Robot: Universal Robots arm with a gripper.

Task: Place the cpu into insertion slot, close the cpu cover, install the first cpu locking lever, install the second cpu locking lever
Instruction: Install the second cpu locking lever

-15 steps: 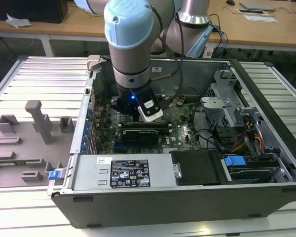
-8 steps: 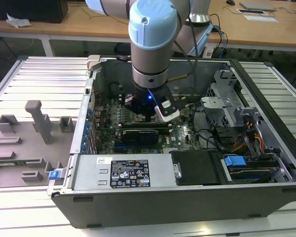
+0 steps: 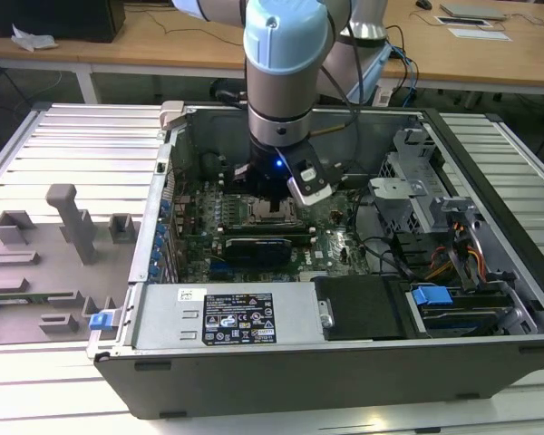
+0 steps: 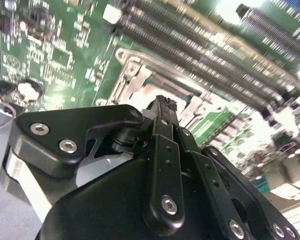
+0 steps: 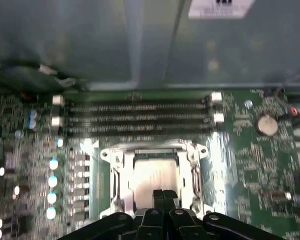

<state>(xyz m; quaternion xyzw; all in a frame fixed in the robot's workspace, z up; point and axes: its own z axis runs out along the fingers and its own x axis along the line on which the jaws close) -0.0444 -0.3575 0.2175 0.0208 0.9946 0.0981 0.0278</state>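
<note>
Hovering: the pincer [image 5: 160, 196] hung low above the insertion slot [image 5: 155, 176], fingers pressed together with nothing between them.
Cpu: the cpu [image 5: 157, 175] lay flat in the slot, pale top showing.
Cover: the cpu cover [image 5: 121, 182] seemed to frame the chip, though whether it sat fully down could not be told.
Technique: I judged a straight, gentle descent best, keeping the tips off the memory slots [image 5: 140, 117].
Container: the computer case [image 3: 363, 358] lay open on the surface [image 3: 63, 136], motherboard [image 3: 335, 245] inside.
</note>
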